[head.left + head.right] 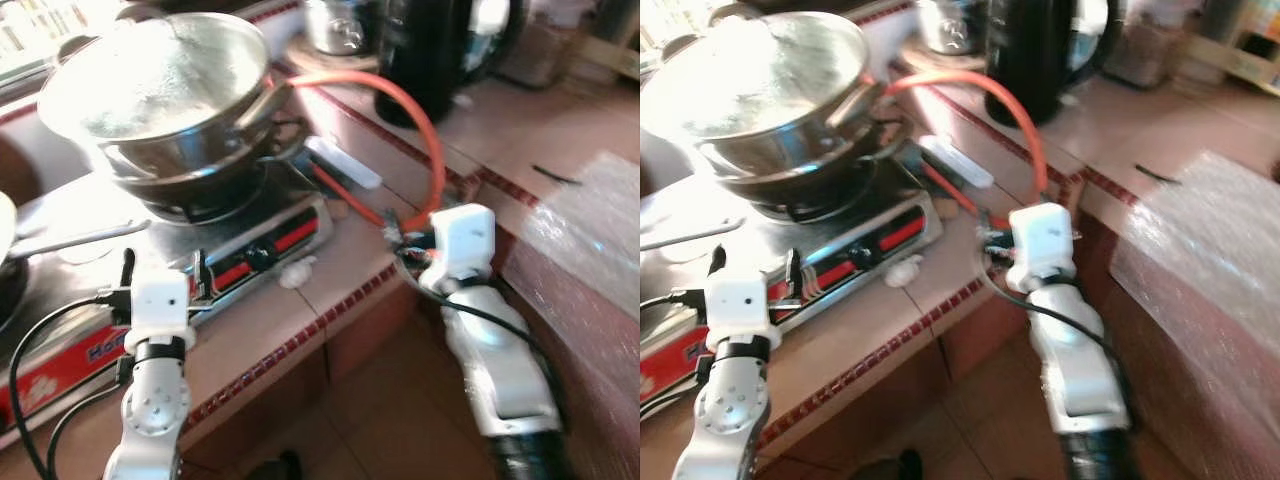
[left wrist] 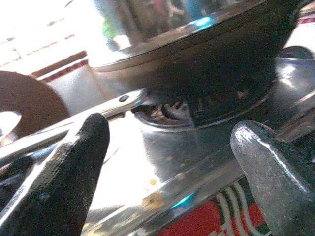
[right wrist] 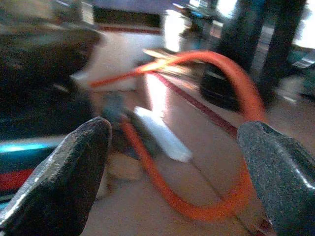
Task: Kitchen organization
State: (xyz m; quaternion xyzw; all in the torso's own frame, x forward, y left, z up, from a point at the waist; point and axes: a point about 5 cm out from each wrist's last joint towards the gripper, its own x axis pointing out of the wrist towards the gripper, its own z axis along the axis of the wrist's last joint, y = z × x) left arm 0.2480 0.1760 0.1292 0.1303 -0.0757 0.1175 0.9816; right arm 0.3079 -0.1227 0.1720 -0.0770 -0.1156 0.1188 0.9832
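Note:
A steel pan [image 1: 165,85] sits on a dark wok on the gas stove [image 1: 235,235] at the counter's left. My left gripper [image 1: 163,270] hovers open at the stove's front edge, nothing between its fingers [image 2: 64,182]; its wrist view looks at the wok [image 2: 211,64] and a metal handle [image 2: 74,123]. My right gripper [image 3: 170,162] is open over the tiled counter [image 1: 330,290] to the right of the stove. It faces the orange gas hose [image 3: 236,88] and a white stick-like object [image 3: 162,135] without touching either.
A black kettle [image 1: 440,50] and a steel pot [image 1: 335,25] stand at the back. A bubble-wrapped block [image 1: 590,240] lies on the right. A small white lump [image 1: 297,272] rests by the stove's front. The counter edge [image 1: 300,345] drops to the floor below.

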